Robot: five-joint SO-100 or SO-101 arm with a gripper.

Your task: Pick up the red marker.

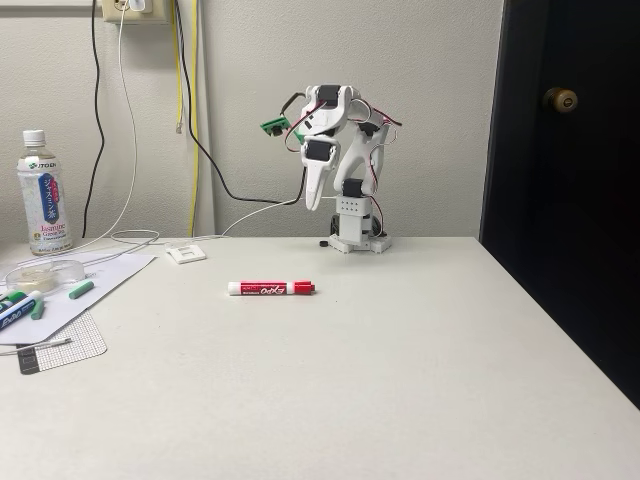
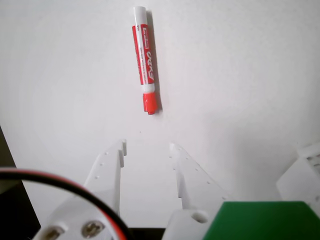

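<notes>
Wrist view: jaws [image 2: 147, 147] parted, empty, above counter [image 2: 240, 75], red marker [image 2: 144, 60] ahead. Fixed view adds bottle [image 1: 44, 192], other markers [image 1: 18, 305] cut off at left.

place: office or home workroom | cues: plain white table [image 1: 400, 380], wall outlet [image 1: 128, 8] with cables, dark door [image 1: 570, 200]
</notes>
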